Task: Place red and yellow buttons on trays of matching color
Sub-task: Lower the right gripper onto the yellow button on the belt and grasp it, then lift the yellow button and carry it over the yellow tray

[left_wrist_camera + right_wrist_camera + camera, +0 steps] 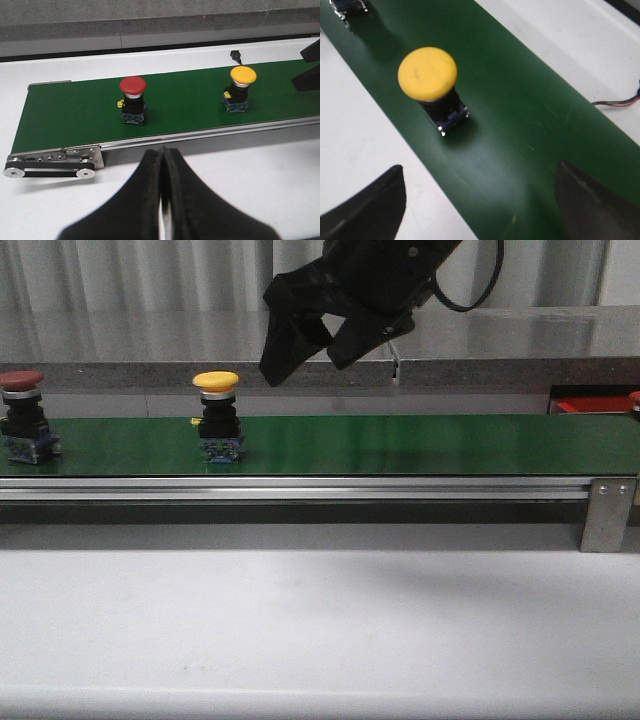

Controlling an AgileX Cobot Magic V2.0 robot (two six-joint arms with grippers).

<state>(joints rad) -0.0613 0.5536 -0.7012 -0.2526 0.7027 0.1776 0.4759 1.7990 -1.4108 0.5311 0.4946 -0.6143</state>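
Upright on long green conveyor belt [400, 445]: yellow mushroom-cap push button [217, 381] near middle, red mushroom-cap push button [21, 379] well apart at left end. Above belt, right gripper [305, 352], black fingers spread, empty. Left gripper [162, 200], fingers pressed together, over white table [320, 620]. Red-orange flat tray [592, 405] partly visible far right.

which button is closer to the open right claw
The yellow button, mid-belt, just ahead of the right claw; the red button stands farther off, at the belt's left end.
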